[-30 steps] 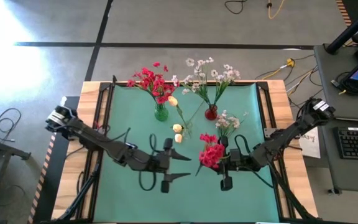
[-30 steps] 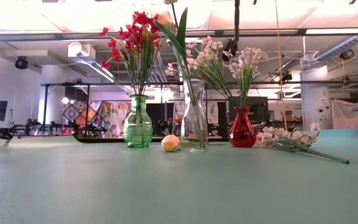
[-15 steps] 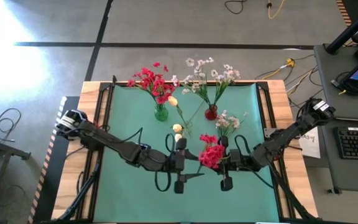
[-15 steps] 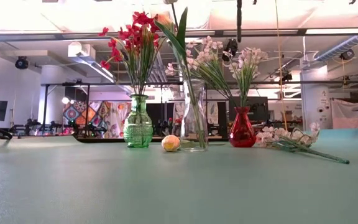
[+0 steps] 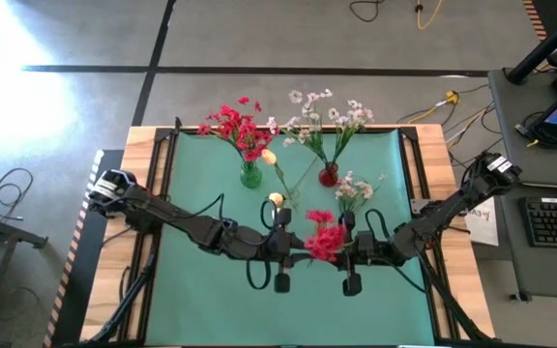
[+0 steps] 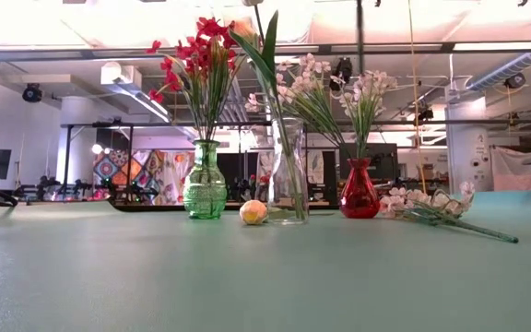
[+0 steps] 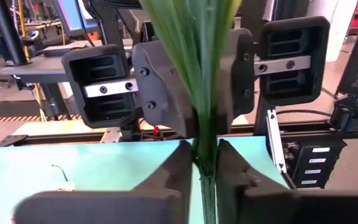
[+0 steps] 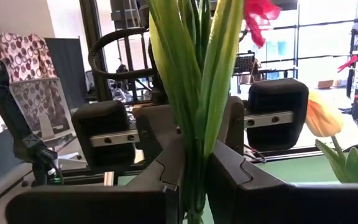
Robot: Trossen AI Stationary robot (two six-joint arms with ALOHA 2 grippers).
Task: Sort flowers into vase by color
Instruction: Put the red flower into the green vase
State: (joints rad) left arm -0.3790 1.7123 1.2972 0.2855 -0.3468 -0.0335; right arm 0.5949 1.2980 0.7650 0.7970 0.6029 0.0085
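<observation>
Mid-table, left end effector (image 5: 288, 248) & right end effector (image 5: 348, 249) both clamped on red flower bunch (image 5: 325, 238) stems

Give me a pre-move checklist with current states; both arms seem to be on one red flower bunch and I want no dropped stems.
1. Left gripper shut on the red flower stems: ok.
2. Right gripper shut on the same stems: ok.
3. Bunch lifted off the green mat: ok.
4. Green vase with red flowers upright: ok.
5. White spray on the mat, apart from the grippers: ok.
</observation>
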